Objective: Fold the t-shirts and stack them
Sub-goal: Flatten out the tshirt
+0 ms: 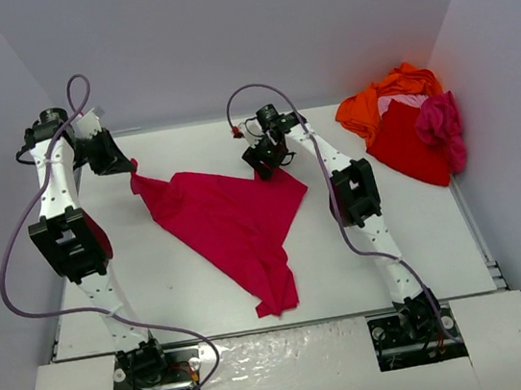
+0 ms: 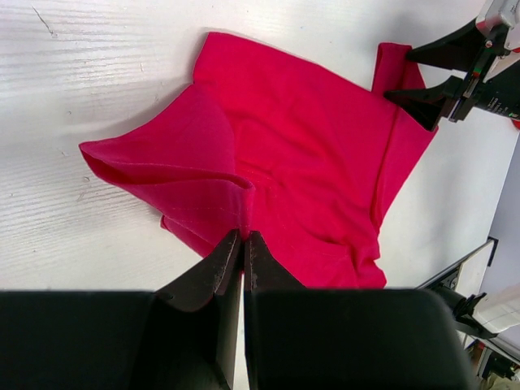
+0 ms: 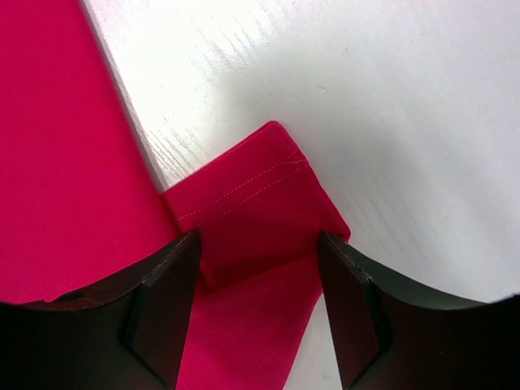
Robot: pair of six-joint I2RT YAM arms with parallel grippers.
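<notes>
Left hand: the left hand [image 1: 126, 161] is held at the bench's far left; its fingers are pressed together and clamped on a bunched edge of the crimson t-shirt [image 1: 230, 221]. In the left wrist view the cloth is seen pinched at the fingertips [image 2: 243, 237] and raised into a loose fold.
Right hand: the right hand [image 1: 263, 161] is placed over the shirt's far right corner. Its fingers [image 3: 166, 301] are held apart, and a stitched, folded-over corner of the cloth lies between them on the bench; it is not clamped.
Crimson t-shirt: it is spread across the middle of the bench [image 1: 394, 244], stretched between the two hands along its far edge and narrowed to a point towards the near edge.
Other t-shirts: an orange t-shirt [image 1: 369, 104], a red t-shirt [image 1: 410, 150] and a magenta t-shirt [image 1: 440, 126] are heaped in the far right corner, well apart from the crimson one; a strip of pale pink cloth [image 1: 401, 101] is seen among them.
Edges: the heap is set close to the right wall and the bench's right edge.
Open room: bare bench is seen near left of the shirt, and near right between the shirt and the right arm.
</notes>
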